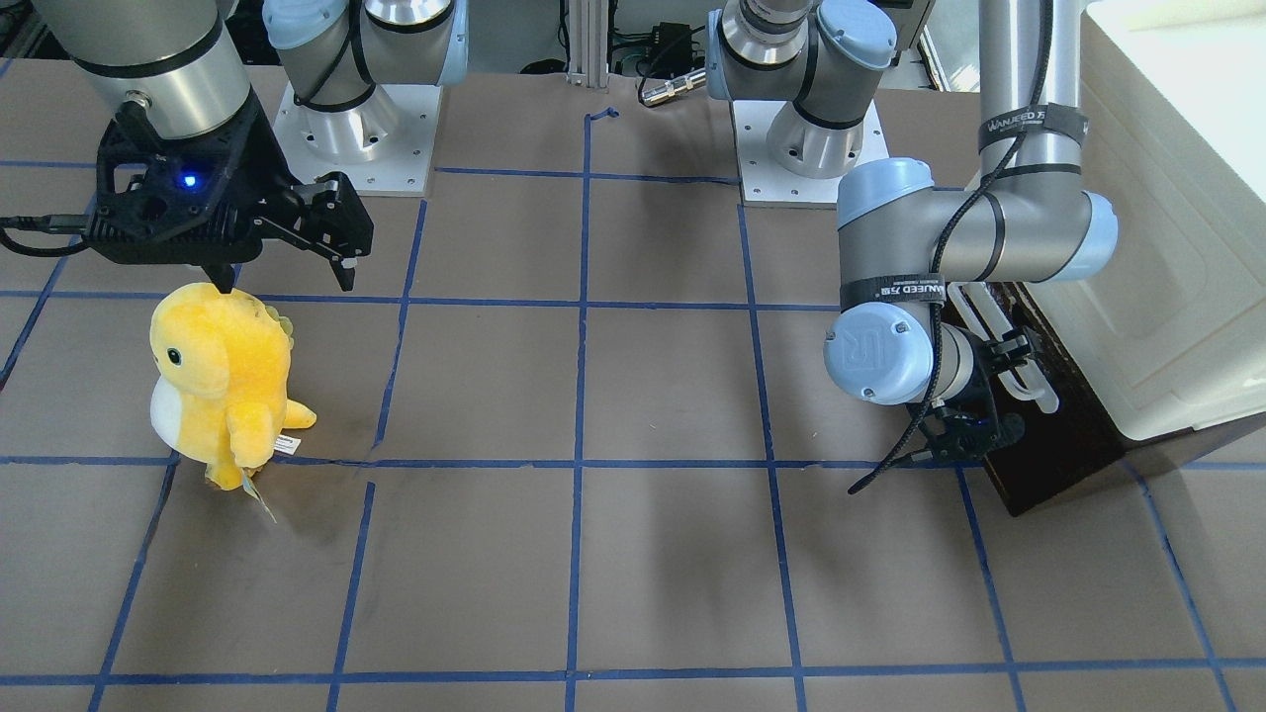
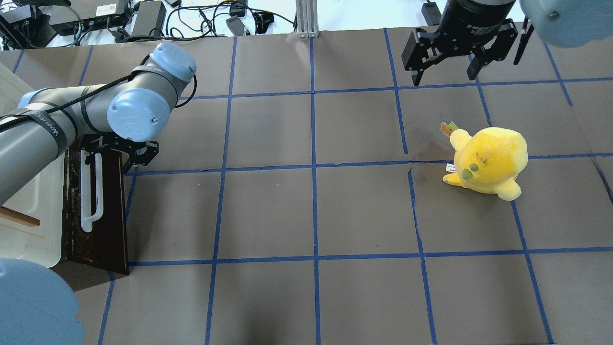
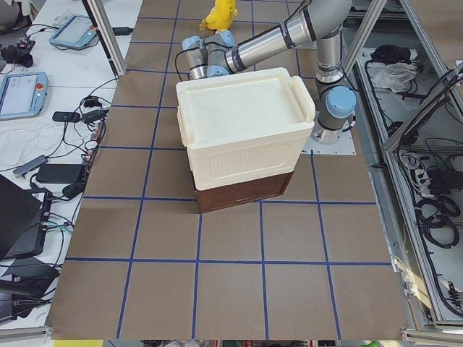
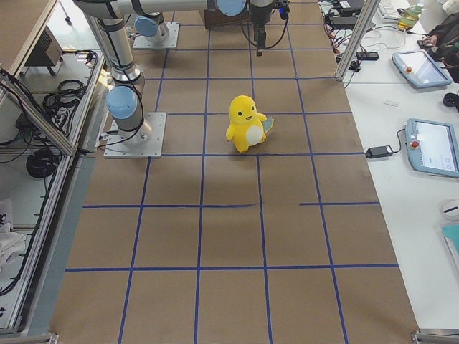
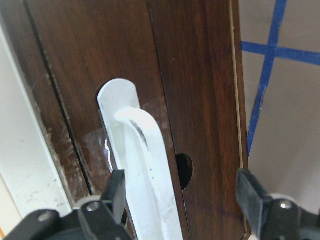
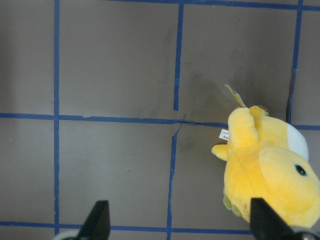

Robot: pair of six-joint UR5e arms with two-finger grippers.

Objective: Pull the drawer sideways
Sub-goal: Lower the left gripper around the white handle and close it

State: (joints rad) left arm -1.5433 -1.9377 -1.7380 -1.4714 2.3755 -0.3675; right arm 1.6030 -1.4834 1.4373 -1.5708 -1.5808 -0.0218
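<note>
The dark brown drawer (image 2: 110, 211) sits at the bottom of a cream-white cabinet (image 2: 28, 230) at the table's left end. Its front faces the table's middle, and none of its pale inside shows. A long white bar handle (image 2: 91, 191) runs along the front. My left gripper (image 5: 182, 195) is open at the handle's far end. The handle (image 5: 147, 165) passes between the fingers, close to the left finger (image 5: 117, 190). The gripper also shows in the front view (image 1: 989, 396). My right gripper (image 2: 444, 74) is open and empty above the table.
A yellow plush toy (image 2: 488, 158) stands on the table below and beside my right gripper, and it also shows in the right wrist view (image 6: 270, 170). The cabinet's door has a small wooden handle (image 2: 19, 218). Blue tape lines grid the brown table.
</note>
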